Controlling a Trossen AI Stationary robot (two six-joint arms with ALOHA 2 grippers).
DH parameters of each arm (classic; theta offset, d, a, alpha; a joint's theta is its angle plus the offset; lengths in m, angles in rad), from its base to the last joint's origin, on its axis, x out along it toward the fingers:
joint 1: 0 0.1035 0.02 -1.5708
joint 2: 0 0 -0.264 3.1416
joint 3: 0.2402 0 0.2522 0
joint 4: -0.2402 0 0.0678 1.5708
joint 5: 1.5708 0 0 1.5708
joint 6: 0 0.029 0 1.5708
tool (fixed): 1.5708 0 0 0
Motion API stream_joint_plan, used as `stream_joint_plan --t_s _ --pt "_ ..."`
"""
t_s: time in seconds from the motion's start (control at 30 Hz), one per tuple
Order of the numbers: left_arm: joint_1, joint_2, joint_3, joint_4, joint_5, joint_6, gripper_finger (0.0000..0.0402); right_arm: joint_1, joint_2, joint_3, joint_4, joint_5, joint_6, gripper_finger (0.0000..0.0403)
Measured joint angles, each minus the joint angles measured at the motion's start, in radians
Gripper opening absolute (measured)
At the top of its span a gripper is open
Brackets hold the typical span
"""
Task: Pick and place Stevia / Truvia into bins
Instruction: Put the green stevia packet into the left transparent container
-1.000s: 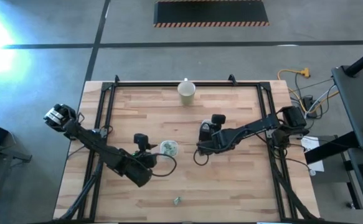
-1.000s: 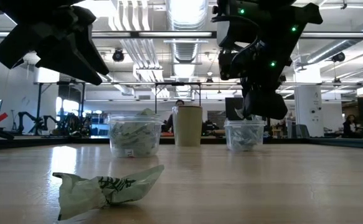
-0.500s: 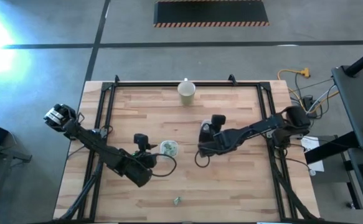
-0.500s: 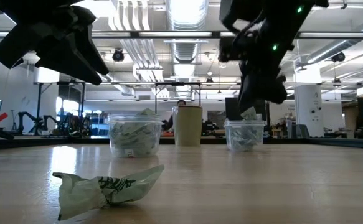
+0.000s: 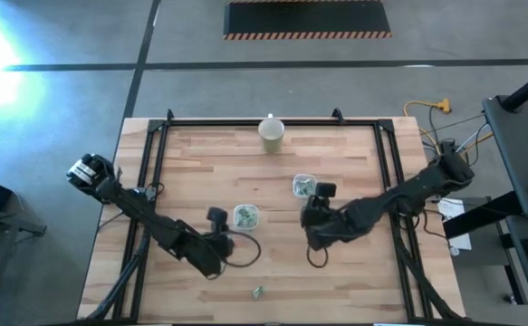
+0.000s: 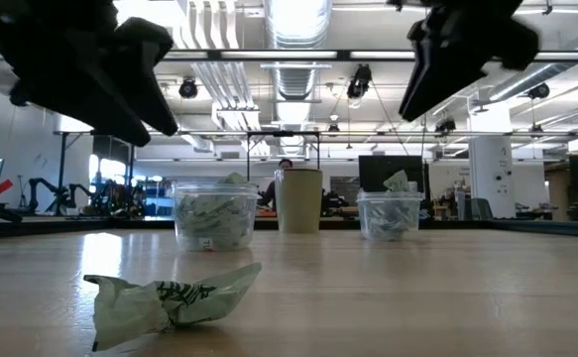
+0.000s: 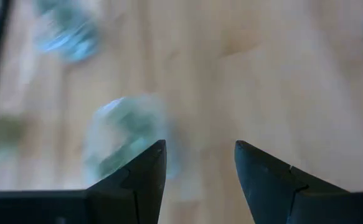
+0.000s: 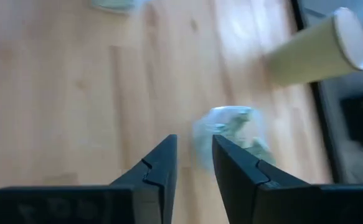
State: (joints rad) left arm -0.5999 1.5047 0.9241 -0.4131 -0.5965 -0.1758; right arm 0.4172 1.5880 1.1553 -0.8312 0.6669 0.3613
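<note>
Two clear bins stand mid-table on their bases. The left bin (image 5: 245, 215) (image 6: 214, 216) is filled with pale green Stevia packets. The right bin (image 5: 303, 186) (image 6: 389, 216) also holds packets, and one packet (image 6: 396, 180) sticks up above its rim. A crumpled loose packet (image 5: 258, 292) (image 6: 170, 297) lies flat near the table's front edge. My left gripper (image 5: 227, 232) (image 7: 200, 149) hangs open just left of the left bin. My right gripper (image 5: 312, 205) (image 8: 193, 142) hangs open on the near side of the right bin, which shows beyond its fingertips (image 8: 231, 134). Neither gripper holds anything.
A cream paper cup (image 5: 272, 132) (image 8: 318, 53) stands upright at the table's far edge, behind the bins. Black frame rails (image 5: 155, 163) run along the left, right and far sides. Bare wood lies between the bins and the loose packet.
My right gripper has risen from the right bin's top and drawn back toward the table's near edge. A packet now sticks up from that bin where the gripper stood. My left gripper has shifted a little toward the near edge and tipped.
</note>
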Motion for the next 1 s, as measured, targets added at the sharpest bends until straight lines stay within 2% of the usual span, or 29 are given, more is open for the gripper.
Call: stream_joint_plan --t_s 0.37,0.77,1.0 --pt "-0.016 0.115 0.000 0.405 0.335 0.230 0.0173 0.153 -0.034 -0.001 0.000 -0.048 0.134 0.0077" --pt "-0.015 0.282 0.014 0.674 0.466 0.347 0.0173 0.234 -0.082 -0.001 0.000 -0.047 0.238 0.0077" --pt "-0.004 0.373 0.067 0.692 0.529 0.368 0.0173 0.251 -0.083 -0.001 0.000 -0.047 0.240 0.0070"
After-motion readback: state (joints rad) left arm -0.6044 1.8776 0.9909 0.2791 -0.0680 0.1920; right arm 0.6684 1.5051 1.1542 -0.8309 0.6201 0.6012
